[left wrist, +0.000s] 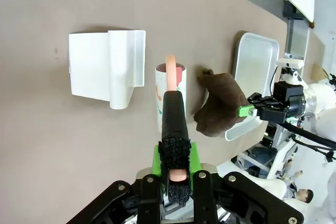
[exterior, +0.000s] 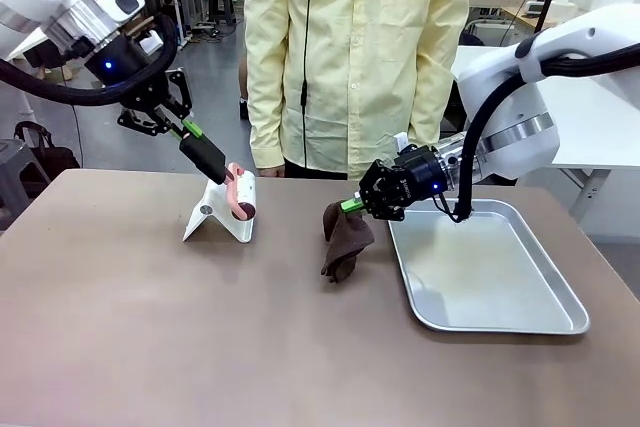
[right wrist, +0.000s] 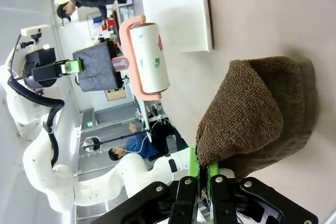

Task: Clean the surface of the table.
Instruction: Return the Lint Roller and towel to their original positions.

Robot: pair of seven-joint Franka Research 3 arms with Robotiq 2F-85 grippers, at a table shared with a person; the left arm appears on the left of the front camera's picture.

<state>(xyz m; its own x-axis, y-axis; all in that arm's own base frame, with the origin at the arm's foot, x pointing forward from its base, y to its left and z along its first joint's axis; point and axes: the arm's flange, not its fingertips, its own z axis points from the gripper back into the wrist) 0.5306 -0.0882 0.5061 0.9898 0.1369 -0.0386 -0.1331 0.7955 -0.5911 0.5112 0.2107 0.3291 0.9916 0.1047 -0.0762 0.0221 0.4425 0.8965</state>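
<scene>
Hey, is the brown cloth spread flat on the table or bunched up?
Bunched up. The cloth hangs in folds from the right gripper, pinched at one corner, its lower end touching the table.

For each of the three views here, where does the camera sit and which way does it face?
Front: between the arms, facing the person across the table; left gripper and right gripper show.
Left wrist: looks down its fingers at the lint roller.
Right wrist: looks along its fingers at the brown cloth.
All share roller and cloth.
</scene>
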